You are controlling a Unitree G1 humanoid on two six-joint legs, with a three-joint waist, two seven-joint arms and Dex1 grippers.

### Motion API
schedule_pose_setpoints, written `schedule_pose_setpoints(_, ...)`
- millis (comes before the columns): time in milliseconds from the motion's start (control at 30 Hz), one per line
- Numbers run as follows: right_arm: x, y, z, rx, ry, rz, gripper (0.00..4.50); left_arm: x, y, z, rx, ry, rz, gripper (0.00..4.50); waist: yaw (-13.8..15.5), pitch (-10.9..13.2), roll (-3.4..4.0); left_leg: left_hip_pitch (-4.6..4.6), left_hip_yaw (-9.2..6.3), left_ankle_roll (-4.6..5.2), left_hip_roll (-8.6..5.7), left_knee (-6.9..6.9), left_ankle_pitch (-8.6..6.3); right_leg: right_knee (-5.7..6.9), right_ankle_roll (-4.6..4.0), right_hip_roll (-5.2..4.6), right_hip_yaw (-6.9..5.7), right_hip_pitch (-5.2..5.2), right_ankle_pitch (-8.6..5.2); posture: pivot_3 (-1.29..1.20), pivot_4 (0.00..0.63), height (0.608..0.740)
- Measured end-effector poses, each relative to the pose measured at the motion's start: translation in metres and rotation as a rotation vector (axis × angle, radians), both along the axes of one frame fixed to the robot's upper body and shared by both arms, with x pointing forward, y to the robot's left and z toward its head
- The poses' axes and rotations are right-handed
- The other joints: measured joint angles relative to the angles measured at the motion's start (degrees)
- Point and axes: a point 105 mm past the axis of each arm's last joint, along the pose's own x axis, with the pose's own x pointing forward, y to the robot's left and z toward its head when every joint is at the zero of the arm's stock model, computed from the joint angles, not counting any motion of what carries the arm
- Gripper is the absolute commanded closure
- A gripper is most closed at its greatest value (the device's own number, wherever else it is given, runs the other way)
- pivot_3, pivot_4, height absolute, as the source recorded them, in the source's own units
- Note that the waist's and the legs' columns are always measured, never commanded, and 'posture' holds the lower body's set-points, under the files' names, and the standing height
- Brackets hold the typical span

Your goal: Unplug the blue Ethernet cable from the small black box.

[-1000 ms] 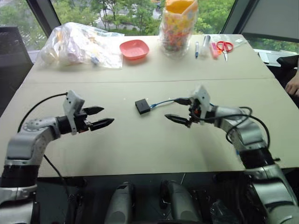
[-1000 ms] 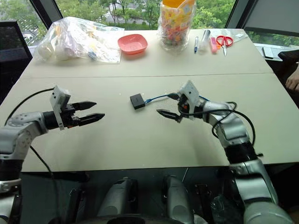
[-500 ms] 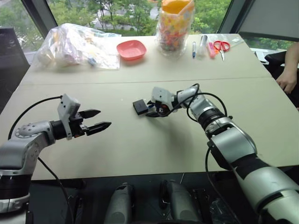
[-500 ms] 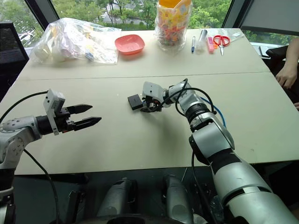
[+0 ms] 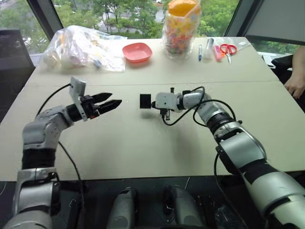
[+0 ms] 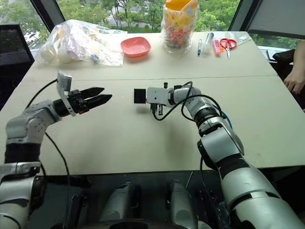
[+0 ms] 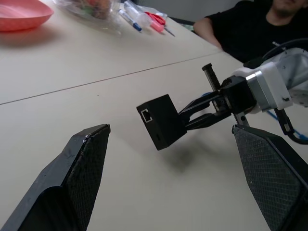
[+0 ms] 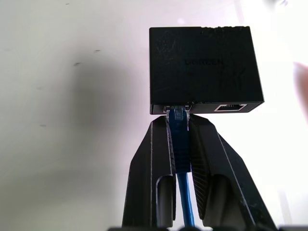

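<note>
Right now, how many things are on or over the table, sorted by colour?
Black: 1, box
Blue: 2, cable, pen
Red or pink: 3, bowl, scissors, marker
Clear: 3, bag, jar, tube
Total: 9

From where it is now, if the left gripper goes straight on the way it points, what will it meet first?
Most likely the small black box, hanging above the table from the blue Ethernet cable that the right gripper pinches. It lies ahead between the left gripper's open fingers, though depth is uncertain.
</note>
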Motion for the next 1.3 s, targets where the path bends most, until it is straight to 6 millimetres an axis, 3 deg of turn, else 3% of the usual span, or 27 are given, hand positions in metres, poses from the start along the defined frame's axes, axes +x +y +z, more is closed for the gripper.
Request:
schedule_pose_setpoints(233, -0.017, 0.001, 0.008, 0.029, -0.146, 0.074, 4.43, 0.043, -0.039, 0.013, -0.057, 0.015, -0.078, 0.2, -0.12, 0.01, -0.02, -0.01, 0.1, 0.06, -0.03, -0.06, -0.04, -0.06, 0.12, 0.04, 0.07, -0.04, -0.07, 0.0, 0.15, 0.74)
schedule_pose_setpoints(300, -0.02, 0.001, 0.009, 0.033, -0.16, 0.075, 4.43, 0.047, -0.046, 0.011, -0.046, 0.014, -0.087, 0.2, -0.13, 0.01, -0.02, 0.01, 0.12, 0.06, -0.03, -0.06, -0.04, -0.04, 0.12, 0.03, 0.09, -0.04, -0.07, 0.0, 0.15, 0.74)
schedule_pose_setpoints(400, -0.025, 0.002, 0.011, 0.039, -0.175, 0.074, 4.5, 0.047, -0.058, 0.003, -0.018, 0.022, -0.126, 1.0, -0.08, 0.01, -0.03, 0.02, 0.11, 0.06, -0.02, -0.05, -0.04, -0.02, 0.11, 0.04, 0.09, -0.04, -0.07, 0.0, 0.15, 0.74)
schedule_pose_setpoints(500, -0.029, 0.002, 0.014, 0.045, -0.187, 0.065, 4.5, 0.044, -0.07, -0.004, 0.001, 0.045, -0.182, 2.24, 0.0, 0.02, -0.04, 0.01, 0.11, 0.07, -0.02, -0.04, -0.04, -0.02, 0.11, 0.04, 0.09, -0.04, -0.07, 0.0, 0.15, 0.74)
schedule_pose_setpoints(633, -0.029, 0.001, 0.017, 0.046, -0.199, 0.037, 4.5, 0.039, -0.078, 0.002, -0.009, 0.038, -0.254, 3.74, 0.0, 0.02, -0.04, 0.01, 0.08, 0.08, -0.01, -0.04, -0.04, -0.02, 0.11, 0.04, 0.09, -0.04, -0.07, 0.0, 0.15, 0.74)
schedule_pose_setpoints(667, -0.029, 0.001, 0.018, 0.044, -0.202, 0.034, 4.5, 0.039, -0.078, 0.003, -0.008, 0.037, -0.257, 3.96, 0.04, 0.02, -0.05, 0.01, 0.08, 0.08, -0.01, -0.04, -0.04, -0.02, 0.11, 0.04, 0.09, -0.04, -0.07, 0.0, 0.15, 0.74)
schedule_pose_setpoints(733, -0.03, 0.001, 0.019, 0.044, -0.206, 0.03, 4.5, 0.039, -0.078, 0.003, -0.014, 0.035, -0.26, 3.95, 0.0, 0.02, -0.04, 0.01, 0.08, 0.08, -0.01, -0.04, -0.05, -0.02, 0.11, 0.03, 0.09, -0.04, -0.07, 0.0, 0.15, 0.74)
schedule_pose_setpoints(867, -0.034, 0.001, 0.023, 0.059, -0.216, 0.019, 2.66, 0.042, -0.075, 0.002, -0.013, 0.038, -0.223, 3.95, 0.08, 0.02, -0.05, 0.0, 0.06, 0.08, 0.01, -0.04, -0.05, -0.02, 0.11, 0.03, 0.09, -0.04, -0.07, 0.0, 0.15, 0.74)
schedule_pose_setpoints(900, -0.037, -0.007, 0.024, 0.076, -0.214, -0.014, 1.95, 0.043, -0.075, 0.002, -0.01, 0.034, -0.214, 3.95, 0.28, 0.02, -0.05, -0.03, 0.03, 0.1, 0.0, -0.04, -0.06, -0.02, 0.11, 0.02, 0.08, -0.04, -0.07, 0.0, 0.15, 0.74)
schedule_pose_setpoints(933, -0.037, -0.014, 0.021, 0.084, -0.197, -0.045, 1.61, 0.044, -0.073, 0.002, -0.011, 0.029, -0.207, 3.95, 0.41, 0.02, -0.06, -0.04, 0.02, 0.1, -0.01, -0.03, -0.06, -0.02, 0.11, 0.0, 0.07, -0.04, -0.07, 0.0, 0.15, 0.74)
schedule_pose_setpoints(967, -0.039, -0.025, 0.018, 0.128, -0.163, -0.096, 1.17, 0.044, -0.071, 0.002, -0.016, 0.027, -0.202, 3.95, 0.58, 0.01, -0.07, -0.1, -0.02, 0.11, -0.02, -0.03, -0.06, -0.06, 0.11, -0.02, 0.02, -0.04, -0.07, 0.0, 0.15, 0.74)
schedule_pose_setpoints(1033, -0.049, -0.046, 0.006, 0.304, 0.003, -0.23, 1.17, 0.044, -0.062, 0.002, -0.054, 0.04, -0.18, 3.95, 0.56, 0.01, -0.08, -0.17, -0.02, 0.19, 0.01, 0.03, -0.12, -0.1, 0.02, -0.05, 0.03, -0.06, -0.01, 0.0, 0.15, 0.74)
schedule_pose_setpoints(1133, -0.071, -0.051, -0.002, 0.69, 0.348, -0.334, 1.17, 0.041, -0.057, 0.006, -0.143, 0.072, -0.186, 3.95, 0.24, 0.01, -0.09, -0.38, -0.1, 0.2, 0.07, 0.11, -0.12, 0.0, -0.04, -0.06, 0.06, -0.31, 0.04, 0.0, 0.15, 0.74)
schedule_pose_setpoints(1300, -0.103, -0.026, 0.043, 1.237, 0.837, -0.137, 1.17, 0.033, -0.063, 0.029, -0.368, 0.134, -0.28, 3.95, 0.19, 0.02, -0.1, -0.42, -0.23, 0.17, 0.3, 0.16, -0.09, 0.17, -0.05, 0.08, 0.06, -0.47, 0.08, 0.0, 0.15, 0.74)
